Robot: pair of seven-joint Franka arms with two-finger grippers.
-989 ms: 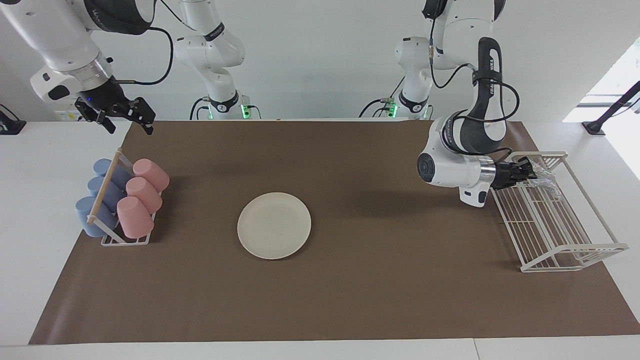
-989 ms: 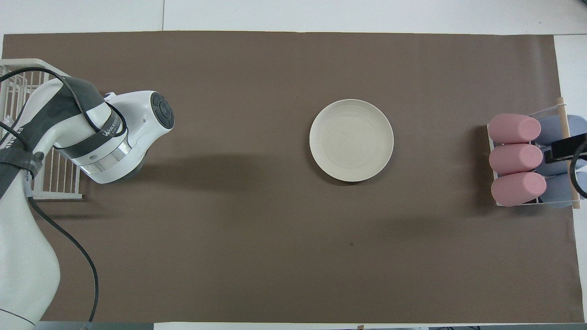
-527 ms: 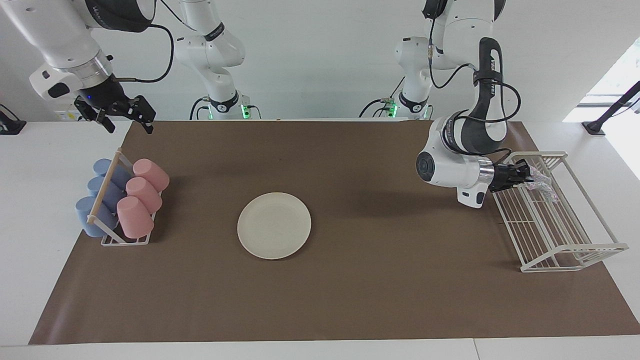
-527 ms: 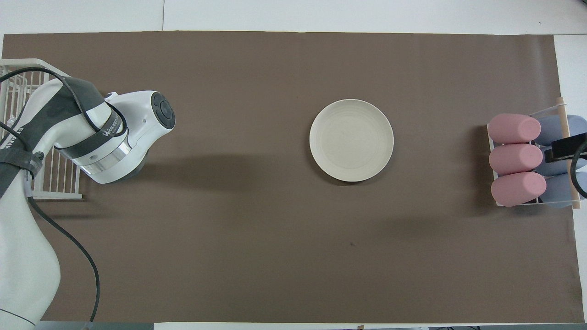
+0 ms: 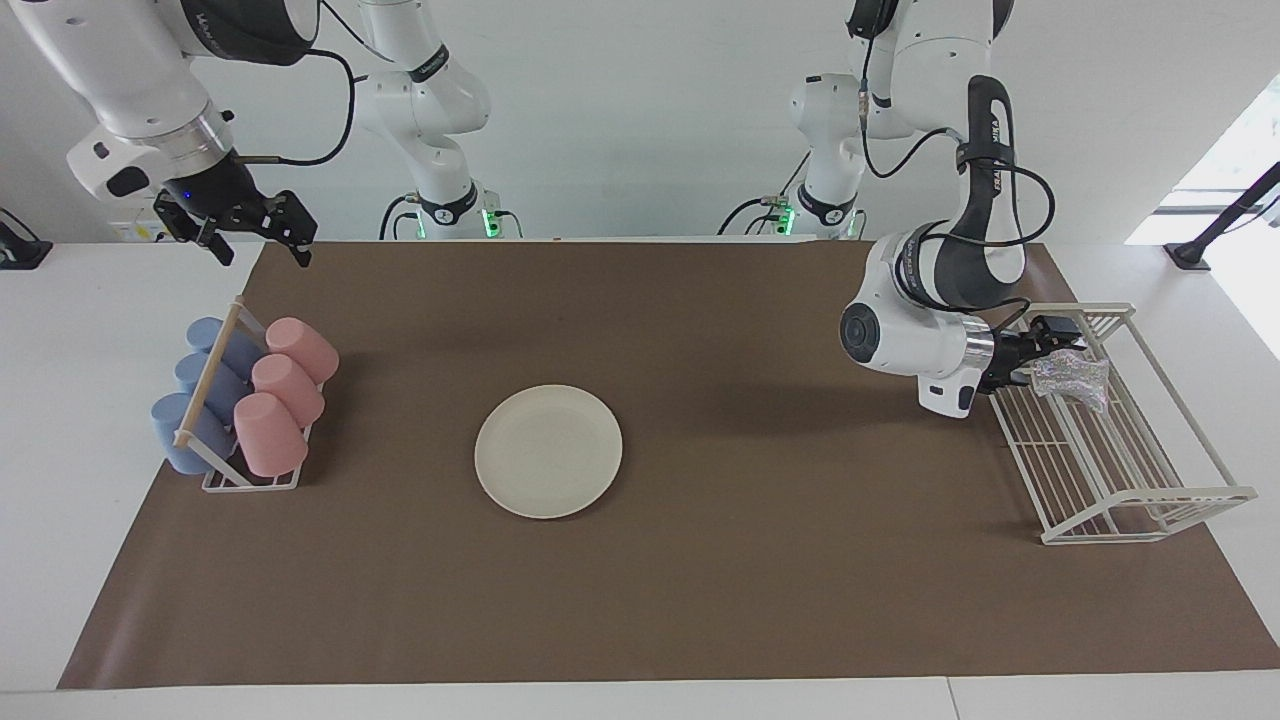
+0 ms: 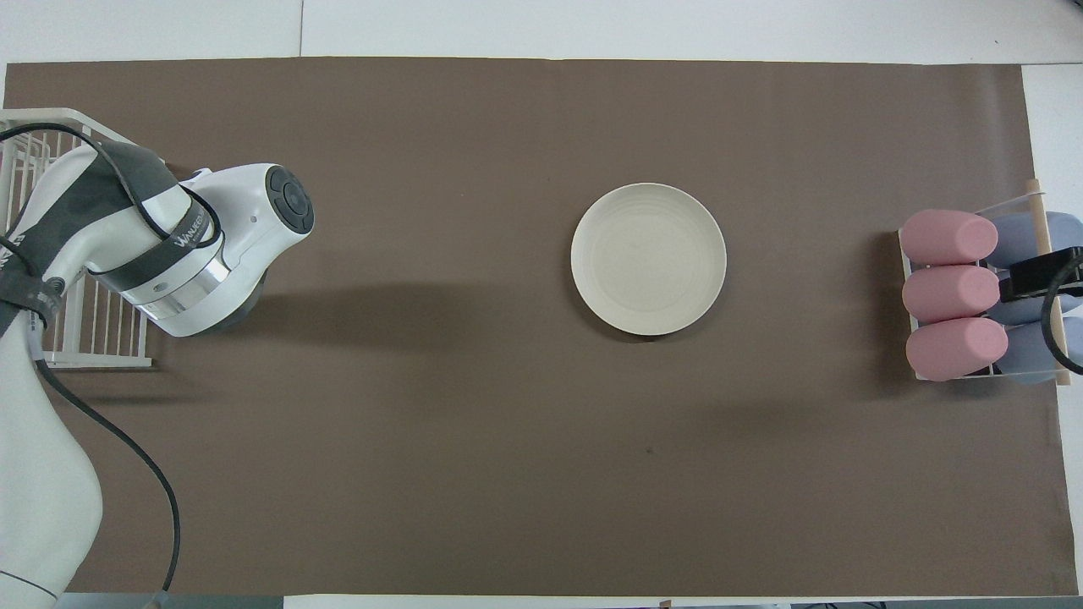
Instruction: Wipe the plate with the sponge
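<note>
Sponge [image 5: 1072,376] first: in the facing view we see the small silvery, wrinkled pad lying in the white wire rack [image 5: 1120,470] at the left arm's end of the table, at the rack's end nearer the robots. Its long axis runs roughly along the table's length, pointing from the left gripper [image 5: 1042,352] toward the rack's outer rail. The left arm bends down from its base, forearm nearly level, wrist aimed sideways into the rack. Its fingers stand spread, right beside the sponge, pinching nothing. The plate [image 5: 548,451] lies flat on the brown mat [image 5: 700,600] mid-table, well apart from the sponge. The right gripper [image 5: 255,228] waits raised over the table's edge at the right arm's end, near the cup rack [image 5: 245,405], fingers spread and empty.

In the overhead view we find the plate [image 6: 648,259] at the mat's centre. The left arm's wrist covers the wire rack [image 6: 85,338], hiding sponge and fingers. Of the right gripper [image 6: 1039,274] only a dark part shows over the cup rack [image 6: 981,296].
</note>
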